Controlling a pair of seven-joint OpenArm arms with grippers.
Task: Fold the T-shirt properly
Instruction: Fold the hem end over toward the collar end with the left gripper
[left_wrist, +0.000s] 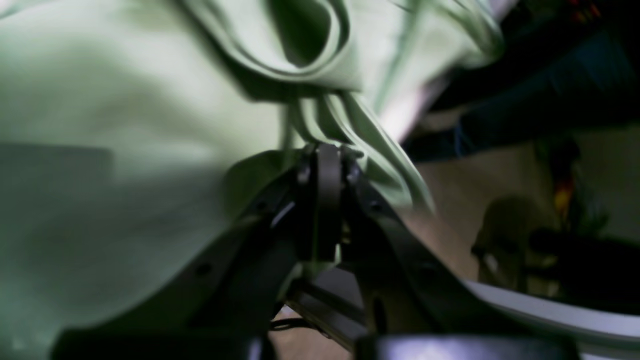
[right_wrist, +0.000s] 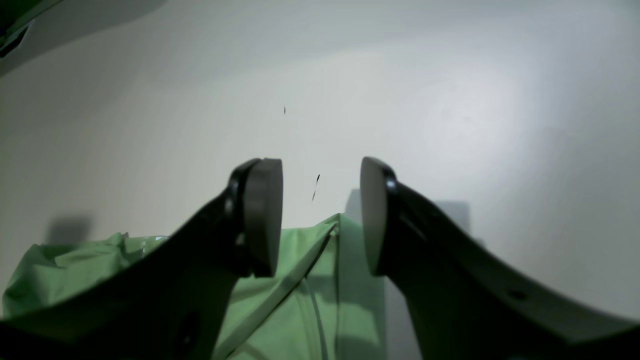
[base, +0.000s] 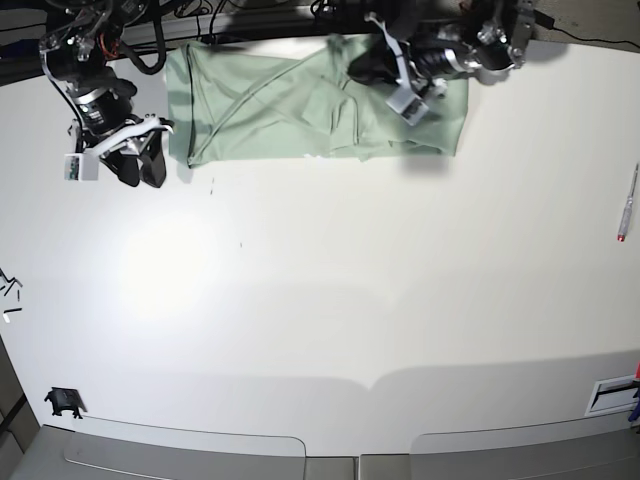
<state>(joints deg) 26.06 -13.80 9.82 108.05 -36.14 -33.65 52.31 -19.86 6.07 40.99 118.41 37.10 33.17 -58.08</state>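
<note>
The T-shirt (base: 300, 105) lies at the far edge of the white table (base: 330, 290), partly folded into a long band, with creases and an overlapped layer near its middle. In the base view the left gripper (base: 362, 68) is above the right part of the shirt. In the left wrist view its fingers (left_wrist: 327, 200) are pressed together and they pinch several gathered layers of the pale green cloth (left_wrist: 115, 150), which rises in folds above the tips.

The right gripper (base: 140, 168) is over the bare table just beside the left end of the shirt. Its jaws stand apart with a clear gap between the two pads (right_wrist: 262, 215), and nothing is between them. In the right wrist view one corner of the green cloth (right_wrist: 320, 280) lies on the table below the gripper (right_wrist: 320, 215).

A pen (base: 628, 203) lies near the right edge of the table, well apart from the shirt.
</note>
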